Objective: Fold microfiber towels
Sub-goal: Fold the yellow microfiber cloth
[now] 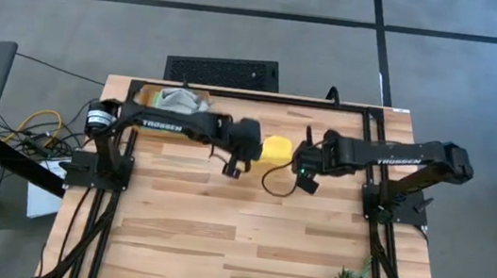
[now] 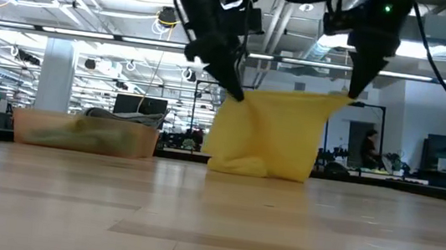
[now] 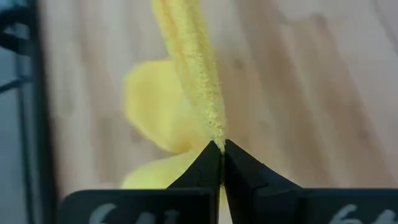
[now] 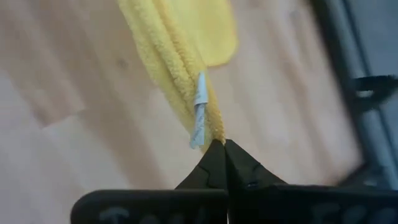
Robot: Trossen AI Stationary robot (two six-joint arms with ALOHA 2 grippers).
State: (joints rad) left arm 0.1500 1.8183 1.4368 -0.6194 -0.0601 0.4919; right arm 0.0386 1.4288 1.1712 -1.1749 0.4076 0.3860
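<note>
Wooden counter (image 1: 217, 240), both arms reaching in over its far middle. A bin (image 2: 86, 133) at the far left corner holds more cloths, grey and green ones visible; not touched right now.

Yellow towel (image 2: 266, 134) hangs between the two arms, top edge lifted, lower part bunched and resting on the counter. From above only a small yellow patch shows between the arms.

Left tool (image 3: 221, 148): tips pinched together on one top corner of the yellow towel. Right tool (image 4: 219, 144): tips together on the other top corner, just beside the small white label (image 4: 198, 111) sewn at the edge.

Handling, my read: very light, fully limp, fluffy pile. It sags between the grips and won't hold a crease by itself. Pile is grippy, so slip risk looks low, but each pinch has only a thin bit of hem. Corners are the right hold. Keep the top edge taut, or the middle droops and the fold goes crooked. Nothing fragile.
</note>
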